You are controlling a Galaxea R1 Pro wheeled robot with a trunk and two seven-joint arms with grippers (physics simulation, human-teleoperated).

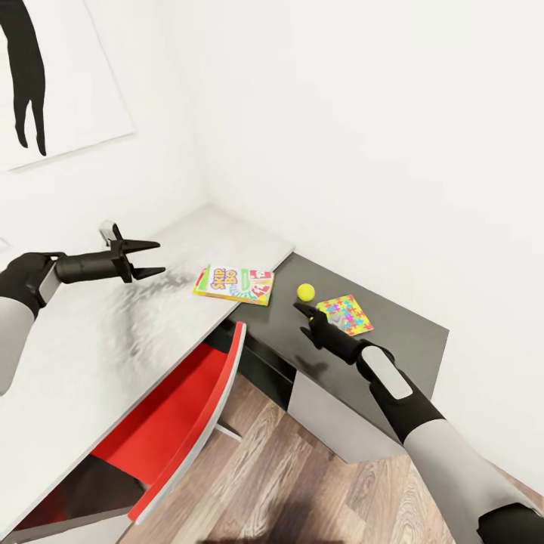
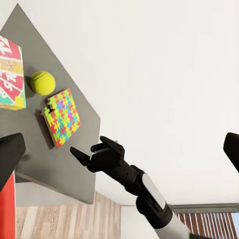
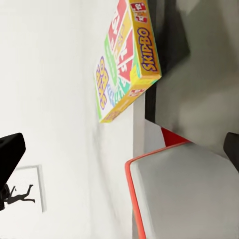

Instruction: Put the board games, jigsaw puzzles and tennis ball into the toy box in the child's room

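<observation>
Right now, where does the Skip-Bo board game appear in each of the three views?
Head view: Skip-Bo board game at centre, on the pale table edge, overhanging the dark wing.
Left wrist view: cut off by the left border, beside the tennis ball.
Right wrist view: upper middle.
Shared landmark: the red chair.

Pale grey forearms, black wrists, black two-fingered left end effector [image 1: 155, 258].
</observation>
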